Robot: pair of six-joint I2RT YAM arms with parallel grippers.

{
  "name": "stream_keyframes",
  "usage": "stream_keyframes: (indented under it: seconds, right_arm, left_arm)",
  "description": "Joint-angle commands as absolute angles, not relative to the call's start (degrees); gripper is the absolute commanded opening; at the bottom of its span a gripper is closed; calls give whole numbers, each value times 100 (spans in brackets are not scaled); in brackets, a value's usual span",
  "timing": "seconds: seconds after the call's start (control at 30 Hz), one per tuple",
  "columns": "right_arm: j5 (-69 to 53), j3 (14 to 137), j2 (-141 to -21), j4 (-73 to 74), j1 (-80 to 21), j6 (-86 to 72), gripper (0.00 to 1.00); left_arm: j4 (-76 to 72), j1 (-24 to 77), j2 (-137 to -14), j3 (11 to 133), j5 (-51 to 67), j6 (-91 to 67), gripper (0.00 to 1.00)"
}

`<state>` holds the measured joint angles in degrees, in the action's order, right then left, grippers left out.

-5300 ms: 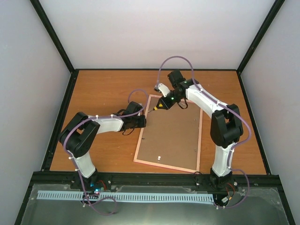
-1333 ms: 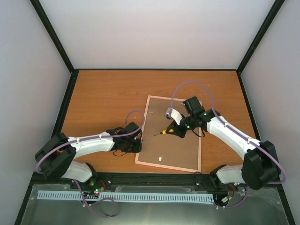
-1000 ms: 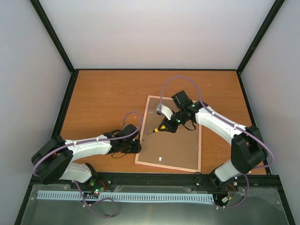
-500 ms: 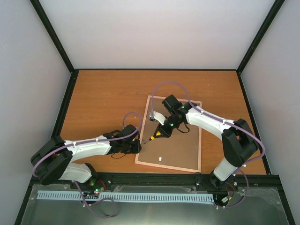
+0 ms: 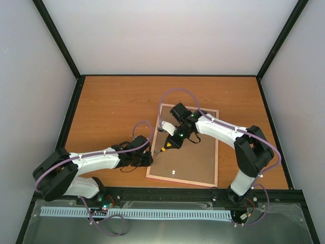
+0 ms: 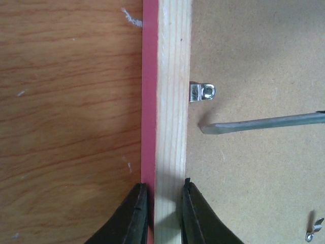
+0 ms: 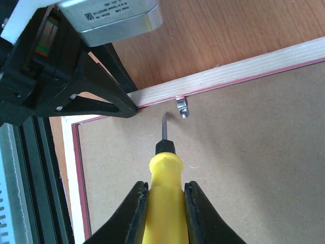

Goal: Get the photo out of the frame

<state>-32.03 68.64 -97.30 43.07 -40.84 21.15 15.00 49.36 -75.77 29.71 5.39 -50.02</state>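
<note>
So the frame (image 5: 217, 152) is lying face down on the wooden table (image 5: 109, 109), with the brown backing board (image 5: 195, 157) facing up. Its pale wood left side, the one with the pink outer edge, is being pinched by the left gripper (image 6: 162, 195). One finger is on the pink outside and the other on the board side, so the jaws are clamped right on the frame. Just ahead of that claw, a small metal tab (image 6: 203, 92) is sitting against the inner edge of the wood.

A yellow-handled screwdriver (image 7: 163, 170) is being gripped by the right gripper (image 7: 164, 203), jaws squeezed on the handle. The flat blade is being pointed straight out from the claw over the board, with its tip just beside the tab, not touching it.

The photo is being covered by the board, so none of it can be seen.
</note>
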Motion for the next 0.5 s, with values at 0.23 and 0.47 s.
stream_keyframes:
  seconds: [0.23,0.47]
  right_arm:
    - [-2680,6985,-9794,4298,-4140,1957,3]
    - [-2722,7086,-9837,4329,-4140,1930,3]
  left_arm:
    - [1522,4983,-7712,2813,483,-5305,1]
    - [1506,4983,-7688,2795,464,-5343,1]
